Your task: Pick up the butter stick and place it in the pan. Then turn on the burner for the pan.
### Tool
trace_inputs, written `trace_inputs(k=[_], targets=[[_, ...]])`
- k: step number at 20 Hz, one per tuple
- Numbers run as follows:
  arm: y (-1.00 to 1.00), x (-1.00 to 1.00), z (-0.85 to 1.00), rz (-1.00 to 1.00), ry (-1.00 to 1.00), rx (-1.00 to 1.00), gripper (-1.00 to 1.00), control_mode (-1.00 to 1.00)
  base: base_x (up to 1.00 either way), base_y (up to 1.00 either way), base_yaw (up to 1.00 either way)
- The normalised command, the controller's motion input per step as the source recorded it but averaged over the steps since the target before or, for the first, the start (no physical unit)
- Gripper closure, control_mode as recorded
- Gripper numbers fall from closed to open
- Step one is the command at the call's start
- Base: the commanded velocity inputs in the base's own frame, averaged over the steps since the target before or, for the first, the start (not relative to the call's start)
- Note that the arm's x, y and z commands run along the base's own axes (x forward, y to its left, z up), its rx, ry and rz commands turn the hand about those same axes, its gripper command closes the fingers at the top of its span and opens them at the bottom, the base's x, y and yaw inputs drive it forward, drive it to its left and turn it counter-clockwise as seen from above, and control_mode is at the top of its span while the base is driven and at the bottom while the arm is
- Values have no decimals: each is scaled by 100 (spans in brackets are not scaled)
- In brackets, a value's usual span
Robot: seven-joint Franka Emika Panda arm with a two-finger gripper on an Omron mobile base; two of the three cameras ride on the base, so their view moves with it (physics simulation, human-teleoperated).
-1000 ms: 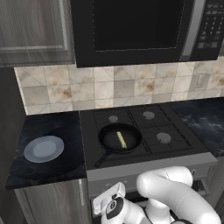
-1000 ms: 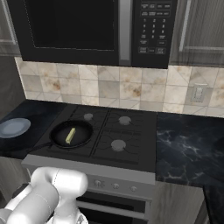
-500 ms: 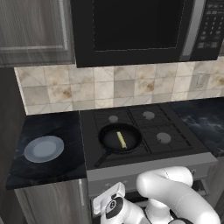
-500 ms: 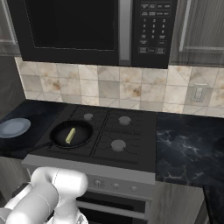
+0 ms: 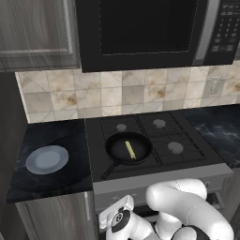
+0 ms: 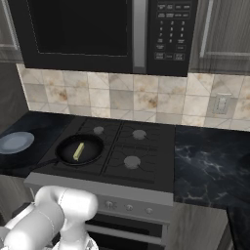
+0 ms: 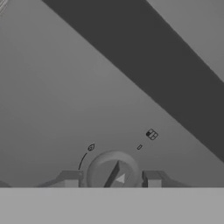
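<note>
Hand view: my gripper (image 7: 112, 180) spread around stove knob (image 7: 114, 171), bottom centre. Butter stick (image 5: 130, 150) already in pan (image 5: 128, 148); I'd pinch squarely, then twist.

butter stick (image 5: 130, 149) in pan (image 5: 127, 148) on stove's front-left burner, plate (image 5: 47, 159) on counter (image 5: 51, 140) left

The white arm (image 5: 187, 206) is folded low in front of the stove, below the level of the cooktop. In the left base view its big white links curl at the lower right, and the hand end points down and to the left. In the right base view the arm (image 6: 53, 215) fills the lower left corner. In the hand view the gripper (image 7: 111, 179) is close to a round knob (image 7: 114, 170), with one dark finger tip on each side of it, apart from each other.
</note>
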Motion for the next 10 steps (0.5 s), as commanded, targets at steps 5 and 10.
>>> trace_inputs(k=[5, 10], targets=[[0, -18, 0, 0, 4, -31, 100, -100, 0, 0, 0], [0, -33, 0, 0, 0, -35, 100, -100, 0, 0, 0]])
